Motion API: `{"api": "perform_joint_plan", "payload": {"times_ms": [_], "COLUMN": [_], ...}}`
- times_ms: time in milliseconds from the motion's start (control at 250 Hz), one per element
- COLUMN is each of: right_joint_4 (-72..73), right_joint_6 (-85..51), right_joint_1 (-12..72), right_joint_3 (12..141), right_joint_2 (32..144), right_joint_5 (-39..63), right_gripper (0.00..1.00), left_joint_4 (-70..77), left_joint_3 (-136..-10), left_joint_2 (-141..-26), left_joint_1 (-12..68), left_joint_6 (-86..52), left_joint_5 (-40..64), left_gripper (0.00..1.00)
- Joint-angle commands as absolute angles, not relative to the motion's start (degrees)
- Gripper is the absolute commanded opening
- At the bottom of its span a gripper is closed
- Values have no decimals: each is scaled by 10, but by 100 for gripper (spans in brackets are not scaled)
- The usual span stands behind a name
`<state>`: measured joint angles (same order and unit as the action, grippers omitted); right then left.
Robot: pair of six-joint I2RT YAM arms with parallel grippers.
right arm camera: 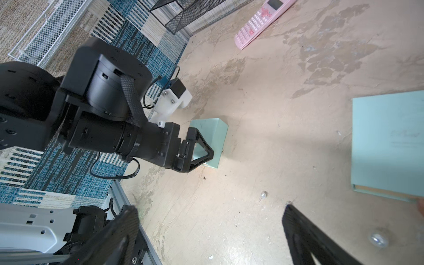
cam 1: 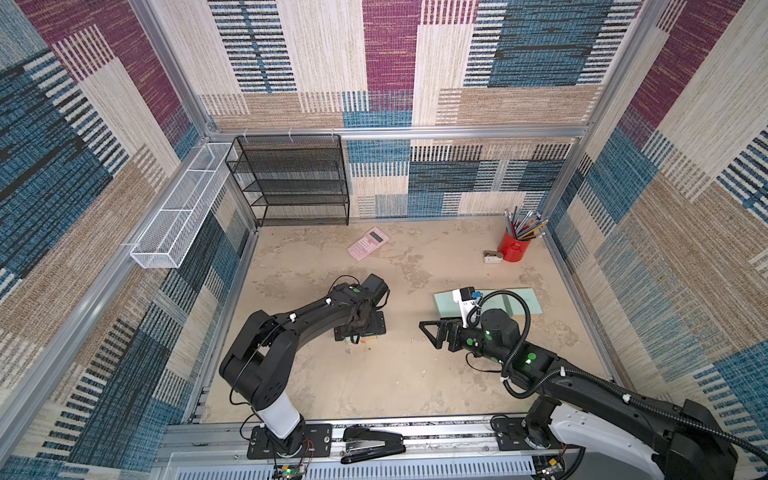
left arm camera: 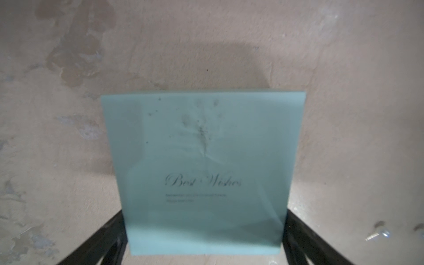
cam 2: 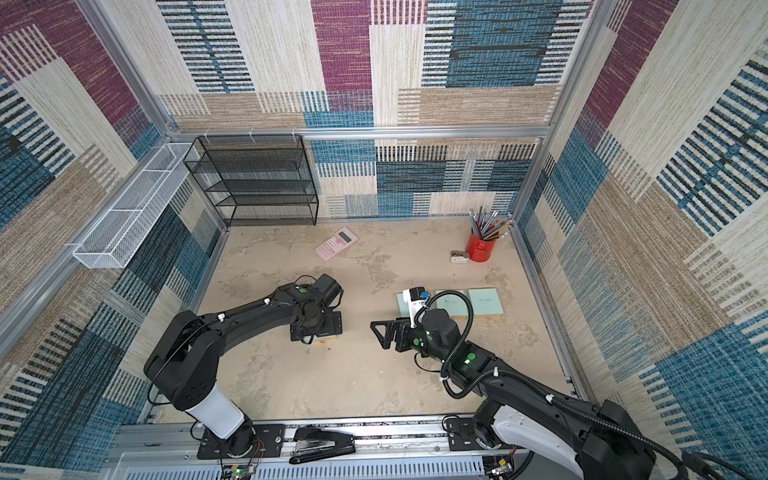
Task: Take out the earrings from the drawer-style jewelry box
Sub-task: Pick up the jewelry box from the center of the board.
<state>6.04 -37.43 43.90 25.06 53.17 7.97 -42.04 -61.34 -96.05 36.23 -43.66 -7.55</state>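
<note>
Pale earrings (right arm camera: 263, 194) — floor (right arm camera: 252, 110), beside wide-open empty right tool (right arm camera: 208, 207) | left tool (left arm camera: 204, 218) straddles box (left arm camera: 202, 137), wide

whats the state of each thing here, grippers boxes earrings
left gripper: open, straddling the mint-green box
right gripper: open, empty
mint-green box: on the floor
earrings: loose on the floor
other mint-green box: lying flat
calculator: face up
pencil pot: upright
</note>
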Motion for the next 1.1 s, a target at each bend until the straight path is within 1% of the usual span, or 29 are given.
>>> {"api": "perform_joint_plan", "payload": {"times_ms": [0, 104, 208, 304, 404, 520, 764, 896, 1000, 1096], "right_joint_4": [67, 65, 65, 65, 57, 44, -9, -20, -28, -32], "right_joint_6": [-376, -376, -376, -376, -374, -372, -362, -364, -367, -368], "right_joint_1": [439, 439, 439, 439, 438, 435, 431, 430, 430, 430], "right_joint_3": [251, 252, 252, 253, 256, 260, 278, 280, 278, 274], "right_joint_2": [530, 531, 532, 532, 527, 514, 452, 430, 424, 420], "right_joint_5": [84, 84, 83, 81, 72, 64, 26, 21, 23, 22], "right_gripper": [99, 99, 99, 99, 99, 99, 99, 99, 99, 99], "left_joint_4": [-412, -407, -407, -406, -406, -407, -408, -408, -404, -404], "left_joint_3": [-609, -605, -602, -604, -608, -615, -666, -682, -688, -711], "left_joint_2": [-963, -957, -950, -948, -945, -933, -927, -954, -979, -1005], "left_joint_1": [362, 362, 362, 362, 362, 363, 384, 384, 384, 387], "left_joint_6": [-452, -454, -454, -449, -446, -446, -443, -440, -435, -436], "left_joint_5": [-82, -85, -92, -86, -73, -64, -29, -32, -41, -25], "left_gripper": [99, 100, 99, 91, 86, 82, 82, 88, 88, 88]}}
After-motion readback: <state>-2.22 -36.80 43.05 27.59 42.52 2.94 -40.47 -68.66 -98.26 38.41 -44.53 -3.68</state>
